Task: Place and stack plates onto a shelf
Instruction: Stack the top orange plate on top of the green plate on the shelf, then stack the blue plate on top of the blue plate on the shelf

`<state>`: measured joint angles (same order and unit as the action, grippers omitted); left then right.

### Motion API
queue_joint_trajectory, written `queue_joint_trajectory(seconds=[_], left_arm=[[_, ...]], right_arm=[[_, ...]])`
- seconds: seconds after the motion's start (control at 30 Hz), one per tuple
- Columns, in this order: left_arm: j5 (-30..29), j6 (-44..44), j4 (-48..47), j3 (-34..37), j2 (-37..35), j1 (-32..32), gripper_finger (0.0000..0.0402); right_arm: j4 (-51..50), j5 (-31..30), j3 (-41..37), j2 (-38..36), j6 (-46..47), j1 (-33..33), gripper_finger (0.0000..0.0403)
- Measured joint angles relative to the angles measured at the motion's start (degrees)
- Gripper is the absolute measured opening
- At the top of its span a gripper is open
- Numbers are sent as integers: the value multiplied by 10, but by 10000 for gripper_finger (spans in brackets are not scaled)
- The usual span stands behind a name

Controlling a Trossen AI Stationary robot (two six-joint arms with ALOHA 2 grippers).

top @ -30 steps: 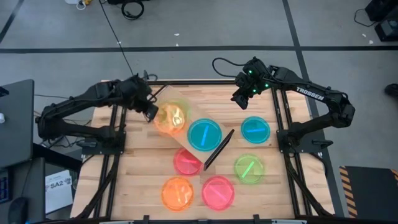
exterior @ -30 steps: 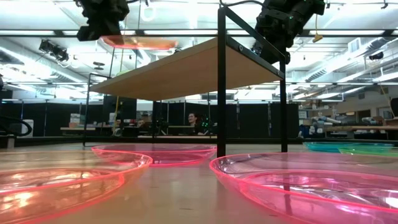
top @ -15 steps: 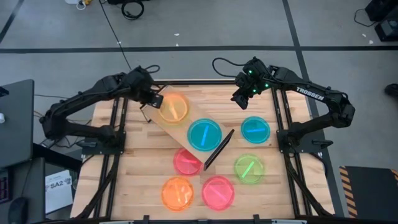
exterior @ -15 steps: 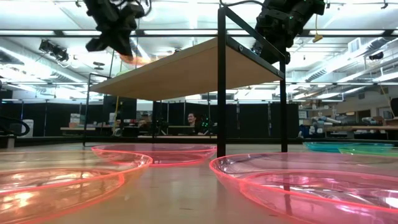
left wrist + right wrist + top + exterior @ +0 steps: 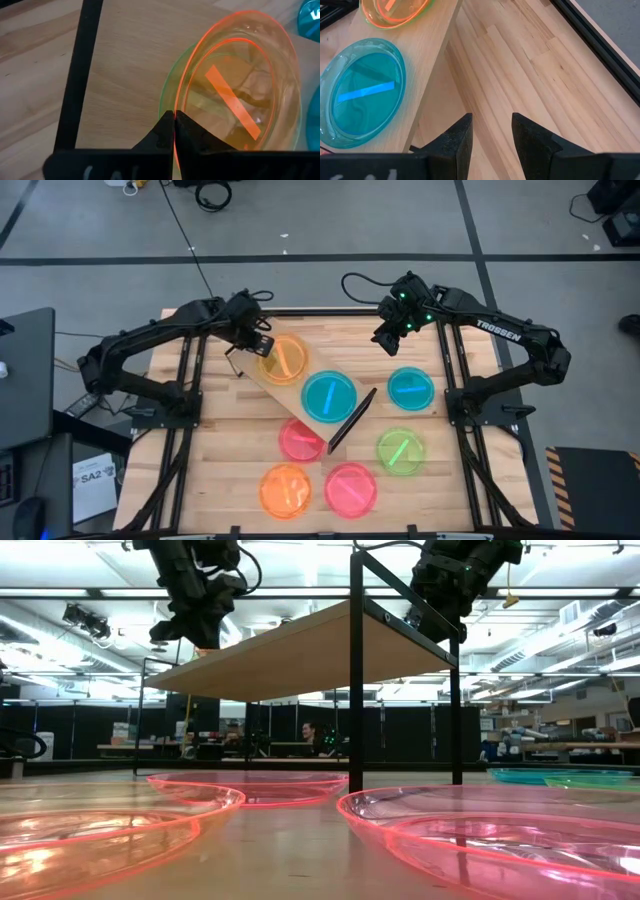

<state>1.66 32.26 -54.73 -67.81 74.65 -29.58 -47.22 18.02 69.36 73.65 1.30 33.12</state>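
Left tool pinched shut on rim of orange plate, nested over a green plate on the shelf, at its far-left end. Beside that stack, on the same shelf, a cyan plate. Right tool parted, gripping nothing, hovering over far side of desk. Scattered on the desk: cyan, green, pink and orange plates.
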Motion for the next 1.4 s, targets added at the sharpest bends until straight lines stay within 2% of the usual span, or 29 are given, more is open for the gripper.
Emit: queue_joint_trajectory(seconds=[0.63,1.17,1.4], left_arm=[[-2,0,0,0,0,0,22],[-2,0,0,0,0,0,137],[-2,-1,0,0,0,0,164]], right_arm=[[0,-4,0,0,0,0,144],[0,-4,0,0,0,0,144],[0,-4,0,0,0,0,144]])
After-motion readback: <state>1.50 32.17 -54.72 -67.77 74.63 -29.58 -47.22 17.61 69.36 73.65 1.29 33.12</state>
